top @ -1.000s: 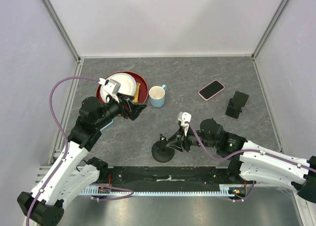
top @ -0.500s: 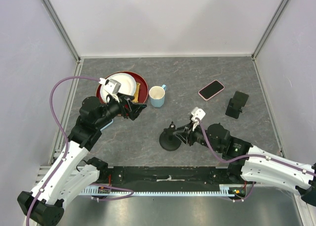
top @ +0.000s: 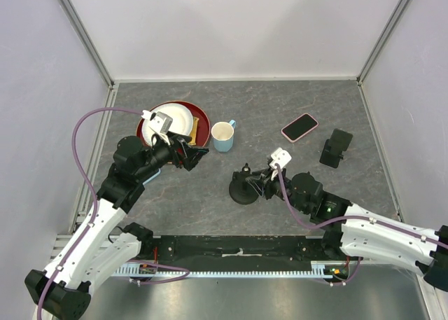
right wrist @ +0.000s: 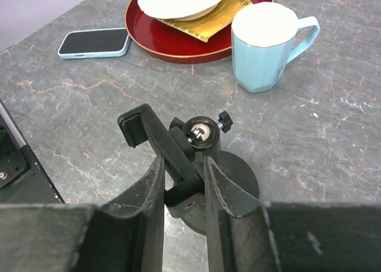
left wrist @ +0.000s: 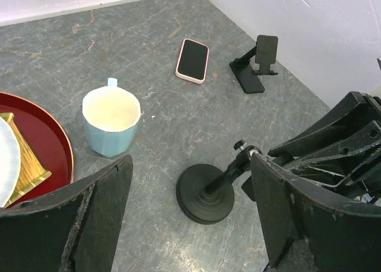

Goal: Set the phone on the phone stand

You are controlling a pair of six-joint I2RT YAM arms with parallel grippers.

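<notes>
Right gripper point(right wrist: 181, 165) is pinched down narrow on the clamp arm of the round-base stand point(top: 243, 192), mid-table near the blue mug point(top: 222, 136). Left gripper point(top: 193, 154) hangs wide open, holding nothing, beside the red tray point(top: 143, 129). The pink phone point(top: 299, 127) lies flat at far right, just beside the folding stand point(top: 336, 148).

Right claw point(top: 260, 186) clamped on round-base stand point(top: 242, 192); pink phone point(top: 299, 127) near folding stand point(top: 337, 148).

the pink-cased phone point(top: 299, 127) lies flat, dark screen up, at the right rear, just beside a black folding stand point(top: 336, 148). a black round-based stand point(top: 244, 190) sits mid-table, its clamp arm pinched in the right gripper point(right wrist: 181, 171).
</notes>
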